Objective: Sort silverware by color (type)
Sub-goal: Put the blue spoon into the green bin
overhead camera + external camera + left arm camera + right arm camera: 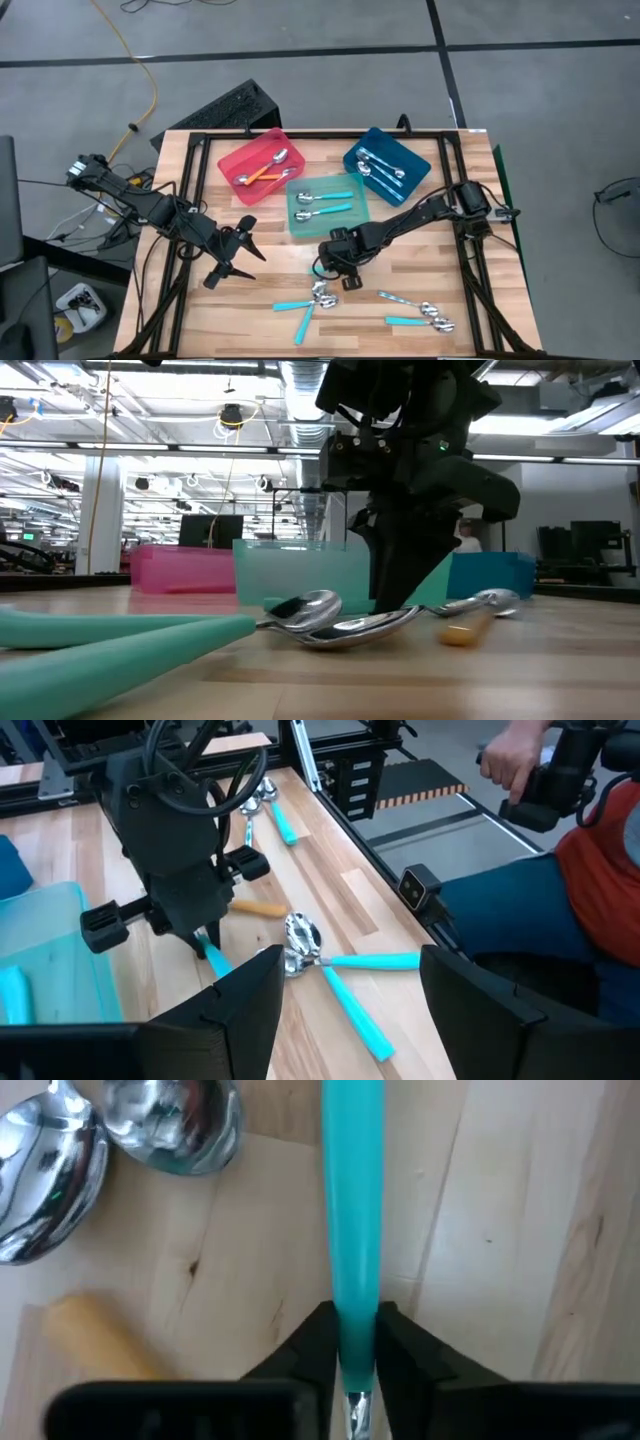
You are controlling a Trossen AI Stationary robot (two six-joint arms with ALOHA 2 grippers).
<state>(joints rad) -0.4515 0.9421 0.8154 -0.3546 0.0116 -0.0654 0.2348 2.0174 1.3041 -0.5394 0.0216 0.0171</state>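
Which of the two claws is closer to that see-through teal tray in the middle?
The right gripper: it is just in front of the teal tray, clamped on a teal-handled spoon. The left gripper waits open farther off, left.

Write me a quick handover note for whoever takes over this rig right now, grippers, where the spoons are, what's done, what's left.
Right gripper: shut on a teal-handled spoon, low over the table in front of the teal tray.
Left gripper: open, empty, waiting in front of the red tray.
Done: three spoons in the red tray, two in the teal tray, some in the blue tray.
Left: loose spoons along the front edge, an orange-handled spoon beside the right gripper.
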